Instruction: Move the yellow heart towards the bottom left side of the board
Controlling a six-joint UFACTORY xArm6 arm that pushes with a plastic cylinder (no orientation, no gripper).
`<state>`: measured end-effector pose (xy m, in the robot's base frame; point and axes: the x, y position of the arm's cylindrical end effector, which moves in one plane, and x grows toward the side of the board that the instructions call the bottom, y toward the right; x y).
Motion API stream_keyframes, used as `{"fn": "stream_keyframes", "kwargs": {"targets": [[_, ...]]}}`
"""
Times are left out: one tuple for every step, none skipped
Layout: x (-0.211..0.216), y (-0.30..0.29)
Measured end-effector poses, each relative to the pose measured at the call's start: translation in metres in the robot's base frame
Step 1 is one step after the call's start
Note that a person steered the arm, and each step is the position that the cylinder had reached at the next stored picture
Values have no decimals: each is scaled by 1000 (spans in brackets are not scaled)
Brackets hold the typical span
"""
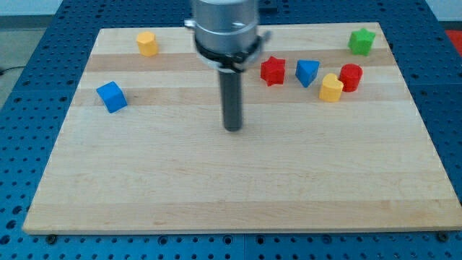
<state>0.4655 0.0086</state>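
The yellow heart [331, 88] lies at the view's right, in the upper part of the wooden board [231, 195]. It touches a red round block [351, 76] on its upper right. My tip [232, 128] stands near the board's middle, well to the left of the heart and a little lower, touching no block. The rod hangs from the arm's grey end at the view's top centre.
A blue triangle [307, 72] and a red star [273, 71] lie just left of the heart. A green star [362, 41] sits at the top right corner. A second yellow block [146, 43] is at the top left, with a blue cube [111, 97] below it.
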Motion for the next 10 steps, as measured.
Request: {"fn": "stream_keyframes", "kwargs": {"targets": [[6, 74], [-14, 167], [-38, 206], [-79, 206], [-93, 181], [-90, 153], [-80, 105], [-66, 57], [-50, 22], [-29, -14]]}}
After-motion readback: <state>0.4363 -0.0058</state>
